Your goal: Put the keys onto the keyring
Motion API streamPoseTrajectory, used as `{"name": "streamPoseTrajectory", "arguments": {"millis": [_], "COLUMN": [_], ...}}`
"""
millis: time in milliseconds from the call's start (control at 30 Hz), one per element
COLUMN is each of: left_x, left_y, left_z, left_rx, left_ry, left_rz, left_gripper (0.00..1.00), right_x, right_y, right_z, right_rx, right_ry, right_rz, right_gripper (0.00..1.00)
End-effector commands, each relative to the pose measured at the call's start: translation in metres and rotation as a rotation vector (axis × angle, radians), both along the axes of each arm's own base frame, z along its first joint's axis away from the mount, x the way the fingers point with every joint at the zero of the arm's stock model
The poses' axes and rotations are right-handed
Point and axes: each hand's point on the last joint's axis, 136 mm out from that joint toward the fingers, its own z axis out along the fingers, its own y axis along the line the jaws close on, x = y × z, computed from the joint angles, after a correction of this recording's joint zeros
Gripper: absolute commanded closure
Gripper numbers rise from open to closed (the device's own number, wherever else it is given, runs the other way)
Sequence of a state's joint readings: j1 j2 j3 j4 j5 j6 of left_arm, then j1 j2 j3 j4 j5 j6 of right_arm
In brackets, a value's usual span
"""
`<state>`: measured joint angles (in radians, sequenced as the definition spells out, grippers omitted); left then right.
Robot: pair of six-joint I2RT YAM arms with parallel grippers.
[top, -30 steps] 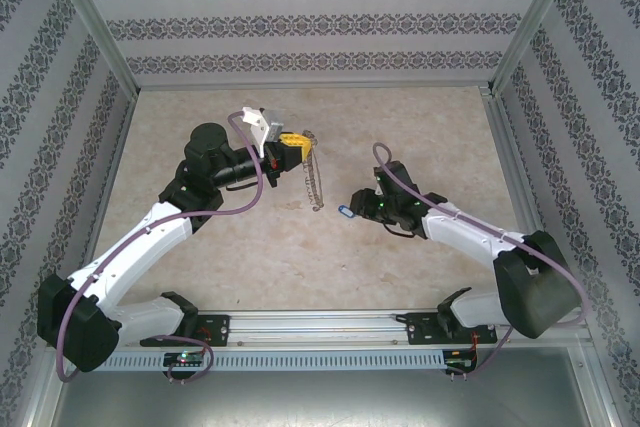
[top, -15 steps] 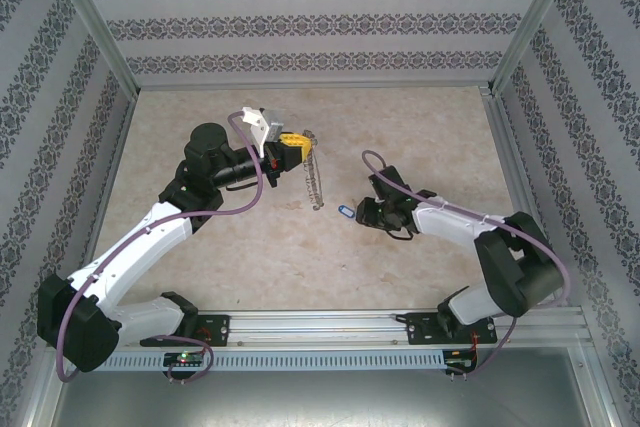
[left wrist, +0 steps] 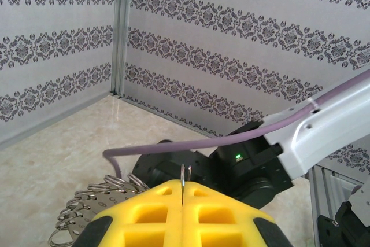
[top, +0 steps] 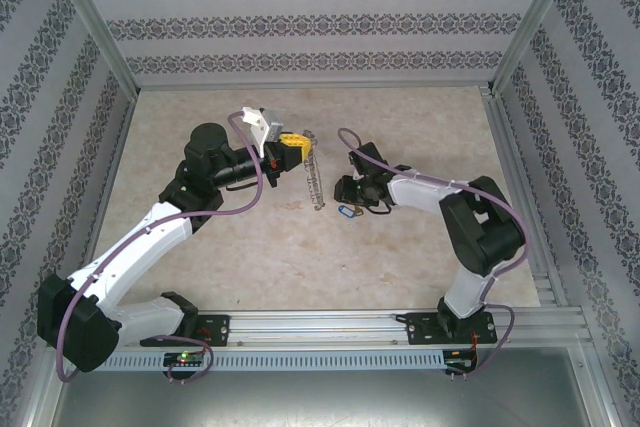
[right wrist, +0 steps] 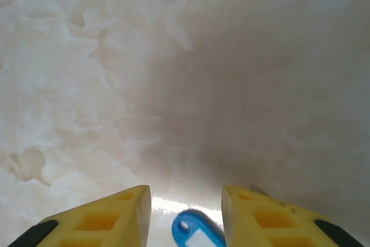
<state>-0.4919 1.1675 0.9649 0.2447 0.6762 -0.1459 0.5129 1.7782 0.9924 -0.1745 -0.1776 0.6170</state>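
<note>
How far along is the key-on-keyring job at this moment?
Done: the left gripper is shut on a thin metal piece of the keyring, with its loops bunched beside the fingers. In hand: the right gripper is open over the table with the blue key between its fingers, not yet gripped. Left: grasping the key and threading it onto the keyring; the two are apart.

Your top camera looked down from behind the arm bases over the whole counter (top: 300, 257). Your left wrist camera faced level past the left tool (left wrist: 182, 192) toward the patterned wall (left wrist: 231, 56). Your right wrist camera pointed down, close over that same counter.
</note>
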Motion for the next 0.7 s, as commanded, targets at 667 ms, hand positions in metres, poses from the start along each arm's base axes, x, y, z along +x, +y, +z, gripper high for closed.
{"name": "streamPoseTrajectory", "arguments": {"millis": [667], "left_x": [-0.009], "left_y": [0.002], "left_z": [0.026], "left_rx": [-0.044], "left_ry": [-0.093], "left_rz": [-0.003], "left_gripper": [1.00], "right_x": [-0.078], "right_y": [-0.053], "right_z": [-0.022], "right_rx": [-0.036], "right_ry": [0.106], "right_rz": [-0.070], "right_gripper": [0.63]}}
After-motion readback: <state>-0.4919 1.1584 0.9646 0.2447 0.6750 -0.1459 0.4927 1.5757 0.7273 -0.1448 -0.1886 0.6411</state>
